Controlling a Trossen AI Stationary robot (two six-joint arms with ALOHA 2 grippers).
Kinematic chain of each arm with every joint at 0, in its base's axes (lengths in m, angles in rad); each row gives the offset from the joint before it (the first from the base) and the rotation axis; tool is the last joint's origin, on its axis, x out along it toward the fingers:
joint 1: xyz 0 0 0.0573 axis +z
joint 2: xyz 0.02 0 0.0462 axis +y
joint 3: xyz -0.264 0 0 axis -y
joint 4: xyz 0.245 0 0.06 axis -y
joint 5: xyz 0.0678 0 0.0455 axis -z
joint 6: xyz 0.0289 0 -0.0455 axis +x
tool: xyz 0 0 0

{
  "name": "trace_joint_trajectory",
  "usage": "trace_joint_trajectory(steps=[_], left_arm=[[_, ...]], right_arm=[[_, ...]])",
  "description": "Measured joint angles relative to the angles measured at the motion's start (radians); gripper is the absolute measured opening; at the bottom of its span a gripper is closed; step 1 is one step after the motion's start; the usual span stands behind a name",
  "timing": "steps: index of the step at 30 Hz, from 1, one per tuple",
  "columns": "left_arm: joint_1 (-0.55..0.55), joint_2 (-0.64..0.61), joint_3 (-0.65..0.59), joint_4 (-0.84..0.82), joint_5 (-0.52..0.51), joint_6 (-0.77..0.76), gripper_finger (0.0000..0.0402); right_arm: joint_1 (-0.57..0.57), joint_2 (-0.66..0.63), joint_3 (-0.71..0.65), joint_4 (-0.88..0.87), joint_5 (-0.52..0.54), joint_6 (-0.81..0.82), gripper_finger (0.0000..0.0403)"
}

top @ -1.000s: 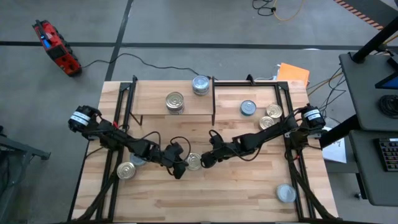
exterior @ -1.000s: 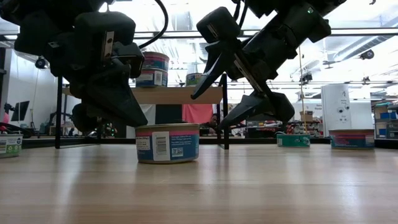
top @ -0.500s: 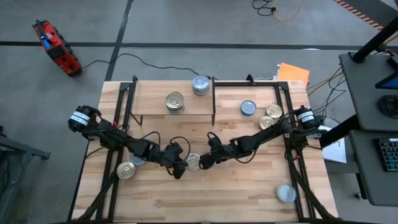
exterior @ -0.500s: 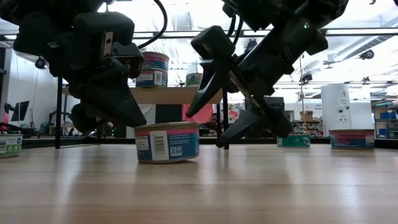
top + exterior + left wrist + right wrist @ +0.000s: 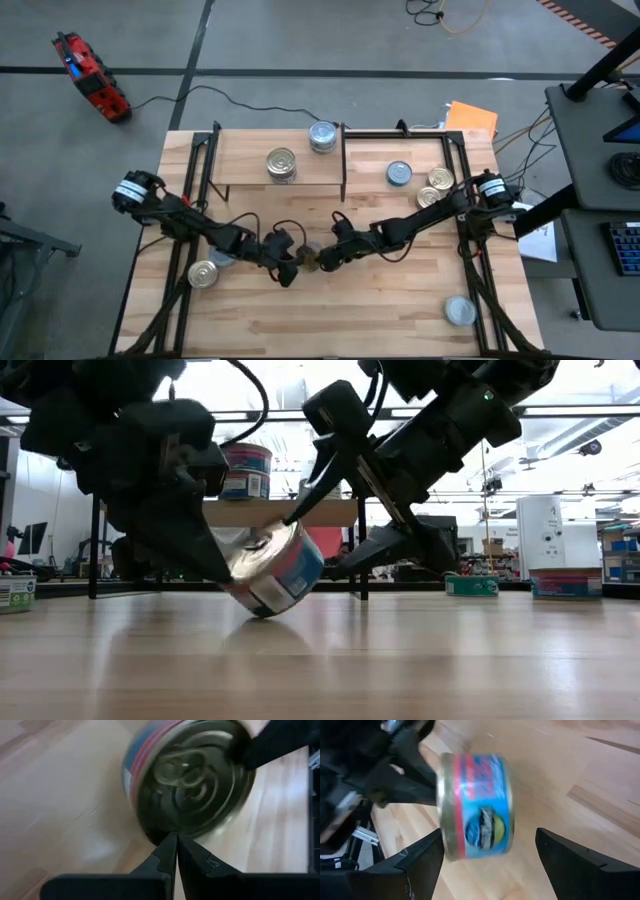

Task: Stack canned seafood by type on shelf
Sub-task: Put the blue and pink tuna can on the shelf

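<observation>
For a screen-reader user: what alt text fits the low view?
A blue-and-pink can tips on its edge on the wooden table, between the shut left pincer and the open right pincer. More cans sit on the shelf behind.

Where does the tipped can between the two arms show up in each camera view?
High view: tipped can, mid-table, mostly hidden.
Low view, left of centre, tilted on its edge.
Left wrist view, lid facing camera.
Right wrist view, label side.
Shared landmark: left tool, shut, touching the can.
</observation>
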Motion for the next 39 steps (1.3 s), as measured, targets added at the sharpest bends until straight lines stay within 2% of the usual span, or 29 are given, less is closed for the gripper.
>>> trace_joint_trajectory(steps=[4,8,14,20,28,33,39], left_arm=[[0.001,0.008,-0.011,-0.054,0.006,0.006,0.0000],[0.000,0.001,-0.005,-0.025,0.012,0.008,0.0000],[0.000,0.001,-0.008,-0.022,0.012,0.006,0.0000],[0.000,0.001,-0.008,-0.023,0.011,0.002,0.0000],[0.000,0.000,-0.007,-0.029,0.014,0.002,0.0000],[0.000,-0.001,-0.006,-0.029,0.014,0.002,0.0000],[0.000,-0.002,-0.006,-0.029,0.015,0.004,0.0000]], right_arm=[[0.000,0.025,-0.001,0.047,-0.004,-0.023,0.0294],[0.000,0.039,-0.001,0.078,-0.012,-0.106,0.0289],[0.000,0.015,-0.001,0.063,0.019,-0.317,0.0291],[0.000,-0.011,0.003,0.062,0.077,-0.643,0.0294],[-0.028,-0.014,0.093,-0.097,0.137,-0.894,0.0311],[-0.062,-0.013,0.126,-0.119,0.127,-0.964,0.0331],[-0.089,0.010,0.135,-0.111,0.034,-0.975,0.0330]])
